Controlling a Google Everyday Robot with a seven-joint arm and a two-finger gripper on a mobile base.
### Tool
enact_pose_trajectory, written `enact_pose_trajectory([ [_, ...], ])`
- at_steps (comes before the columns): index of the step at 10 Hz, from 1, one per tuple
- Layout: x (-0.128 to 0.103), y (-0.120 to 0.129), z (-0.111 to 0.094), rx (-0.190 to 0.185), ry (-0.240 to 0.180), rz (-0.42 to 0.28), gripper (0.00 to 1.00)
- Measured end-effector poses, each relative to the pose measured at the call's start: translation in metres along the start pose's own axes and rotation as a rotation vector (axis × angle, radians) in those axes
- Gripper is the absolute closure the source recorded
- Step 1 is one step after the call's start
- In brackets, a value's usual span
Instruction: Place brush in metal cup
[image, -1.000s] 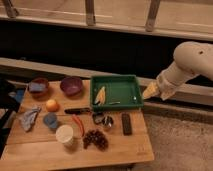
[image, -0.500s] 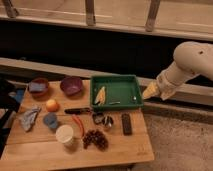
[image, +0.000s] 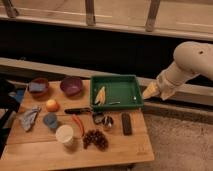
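Note:
The brush (image: 79, 110) lies flat on the wooden table (image: 120, 150), its black handle running left to right and its darker head at the right end. The small shiny metal cup (image: 107, 121) stands just right of and below the brush head. My gripper (image: 149, 93) hangs off the table's right side, beside the right edge of the green tray (image: 120, 80), well away from the brush and the cup. It holds nothing that I can see.
The green tray holds a yellow item (image: 100, 95). A purple bowl (image: 71, 86), brown bowl (image: 38, 86), orange (image: 52, 105), blue cloth (image: 29, 119), blue cup (image: 50, 120), white cup (image: 65, 134), red chilli (image: 78, 125), dark cluster (image: 95, 139) and black block (image: 126, 123) lie around.

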Motion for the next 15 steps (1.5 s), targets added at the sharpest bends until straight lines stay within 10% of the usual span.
enact_pose_trajectory([
  [11,0.000,0.000,0.000,0.008,-0.002,-0.004,0.35],
  [15,-0.011,0.044,0.009,0.074,-0.023,-0.130,0.35],
])
